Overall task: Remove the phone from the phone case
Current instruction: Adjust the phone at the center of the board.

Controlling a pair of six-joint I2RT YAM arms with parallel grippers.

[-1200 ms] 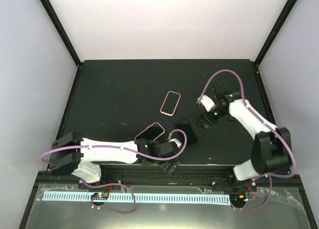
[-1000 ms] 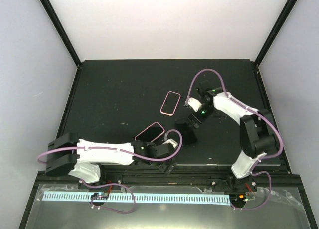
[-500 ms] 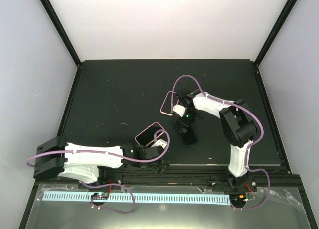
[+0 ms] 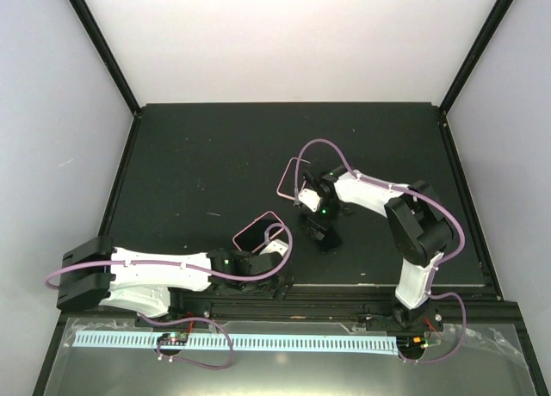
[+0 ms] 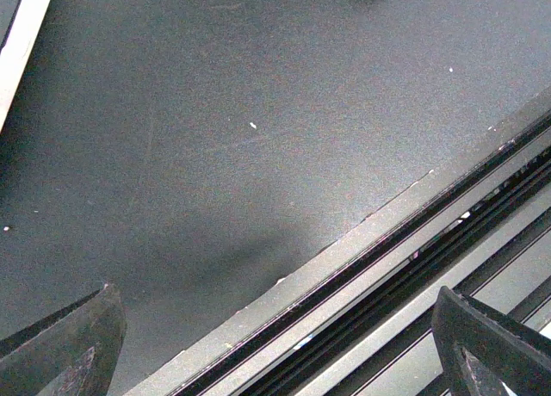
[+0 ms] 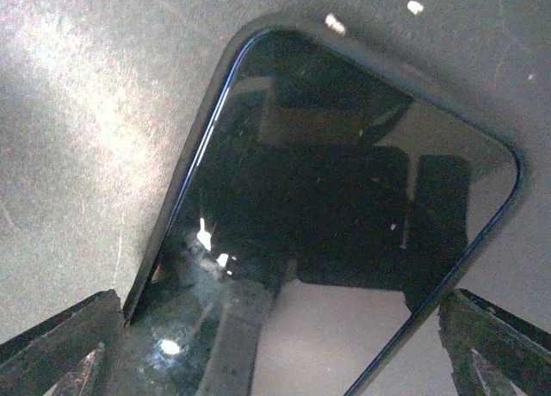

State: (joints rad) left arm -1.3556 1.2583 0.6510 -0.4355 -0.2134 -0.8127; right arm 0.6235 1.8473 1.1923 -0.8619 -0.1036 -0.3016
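- Lying flat and screen-up on the counter [image 4: 189,155], the dark phone [image 6: 344,198] sits directly beneath the right hand [image 6: 275,353], whose fingers are spread wide on either side and grip nothing.
- A dark rim around the glass looks like the phone case [image 6: 176,198], though I cannot be sure.
- Closing across that rim would probably clamp case and phone together, or the glossy slab could skid out sideways.
- One pink-rimmed case [image 4: 291,176] lies just beyond that hand and could get snagged.
- The left hand [image 5: 275,353] hangs spread and empty by the counter's front edge, probably too far off to brace anything.
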